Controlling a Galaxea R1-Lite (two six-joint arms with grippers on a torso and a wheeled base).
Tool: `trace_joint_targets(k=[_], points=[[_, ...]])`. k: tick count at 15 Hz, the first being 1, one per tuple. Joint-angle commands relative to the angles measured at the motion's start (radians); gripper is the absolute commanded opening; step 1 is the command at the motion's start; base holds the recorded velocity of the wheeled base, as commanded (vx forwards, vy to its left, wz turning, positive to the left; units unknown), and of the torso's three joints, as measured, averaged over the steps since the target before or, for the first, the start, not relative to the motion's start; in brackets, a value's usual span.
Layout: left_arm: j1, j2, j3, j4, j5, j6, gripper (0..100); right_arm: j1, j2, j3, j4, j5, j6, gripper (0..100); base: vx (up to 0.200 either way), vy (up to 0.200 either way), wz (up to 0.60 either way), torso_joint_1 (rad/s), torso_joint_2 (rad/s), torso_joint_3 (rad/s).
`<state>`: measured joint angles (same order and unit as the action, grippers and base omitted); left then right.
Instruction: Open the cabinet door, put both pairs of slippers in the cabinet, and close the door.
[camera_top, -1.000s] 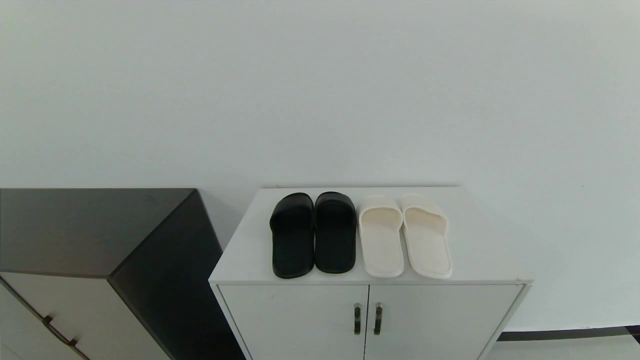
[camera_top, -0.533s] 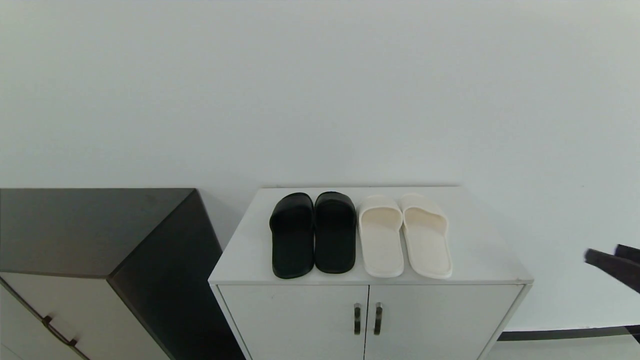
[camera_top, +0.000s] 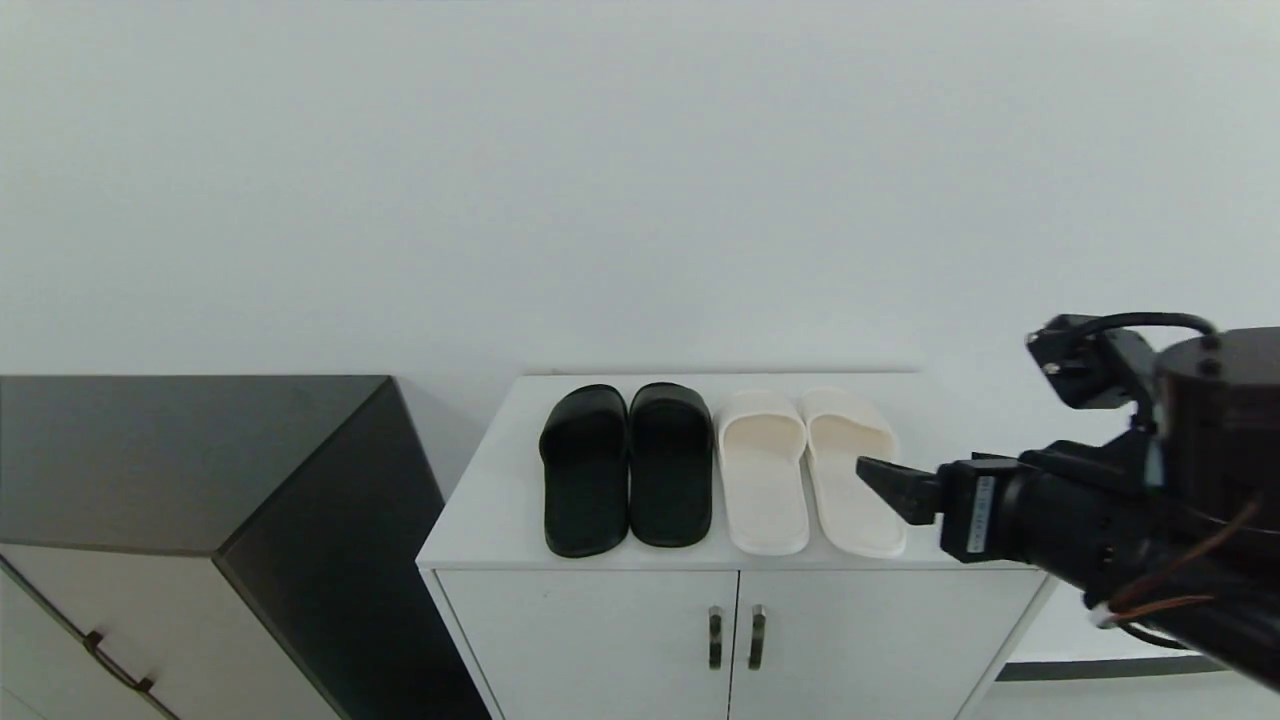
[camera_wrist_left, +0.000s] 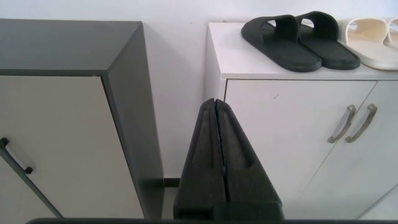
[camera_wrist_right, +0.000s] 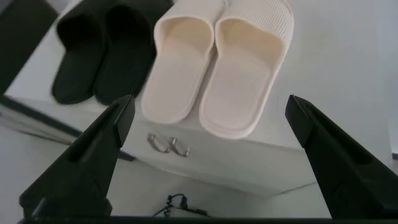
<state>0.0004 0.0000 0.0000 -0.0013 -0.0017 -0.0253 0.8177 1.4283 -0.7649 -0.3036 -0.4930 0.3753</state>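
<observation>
1. Cabinet (camera_top: 480, 525): white, low, back against the wall (camera_top: 640, 180). Both doors (camera_top: 590, 640) are shut. Two handles (camera_top: 714, 637) stand upright side by side at the centre seam.
2. Black pair (camera_top: 627, 468): on the cabinet top, left of middle. The two slippers lie side by side and touching, toes toward the wall and heels near the front edge.
3. Cream pair (camera_top: 810, 470): on the same top, just right of the black pair and lying the same way.
4. Right gripper (camera_top: 890, 487): jaws spread wide with nothing between them. It is at the cabinet's right front, about level with the top, and its fingers (camera_wrist_right: 93, 168) point toward the cream pair. In the wrist view that pair lies beyond the fingertips, apart from them.
5. Left gripper (camera_wrist_left: 214, 106): jaws pressed together, holding nothing. It is about level with the top, and faces the gap between the two cabinets.
6. Dark cabinet (camera_top: 200, 450): stands left of the white one. It has a dark top and side and a pale front with a dark handle.
</observation>
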Motion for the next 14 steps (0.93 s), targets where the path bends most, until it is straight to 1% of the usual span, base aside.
trace_joint_targets(k=[1,3,5,8,12,14], points=[[0.001,0.002,0.0,0.0,0.0,-0.001,0,0.021,0.224,-0.083,-0.063,-0.091,0.024,100,0.0,0.0,0.0,0.0,0.0,0.0],[0.001,0.002,0.0,0.0,0.0,-0.001,0,0.018,0.314,-0.114,-0.132,-0.145,0.008,100,0.0,0.0,0.0,0.0,0.0,0.0],[0.001,0.002,0.0,0.0,0.0,-0.001,0,0.003,0.371,-0.14,-0.146,-0.167,0.004,100,0.0,0.0,0.0,0.0,0.0,0.0],[0.001,0.002,0.0,0.0,0.0,-0.001,0,-0.017,0.411,-0.154,-0.186,-0.165,-0.026,100,0.0,0.0,0.0,0.0,0.0,0.0],[0.001,0.002,0.0,0.0,0.0,-0.001,0,-0.038,0.501,-0.155,-0.319,-0.165,-0.079,100,0.0,0.0,0.0,0.0,0.0,0.0],[0.001,0.0,0.0,0.0,0.0,-0.001,0,-0.055,0.524,-0.155,-0.356,-0.16,-0.092,100,0.0,0.0,0.0,0.0,0.0,0.0]])
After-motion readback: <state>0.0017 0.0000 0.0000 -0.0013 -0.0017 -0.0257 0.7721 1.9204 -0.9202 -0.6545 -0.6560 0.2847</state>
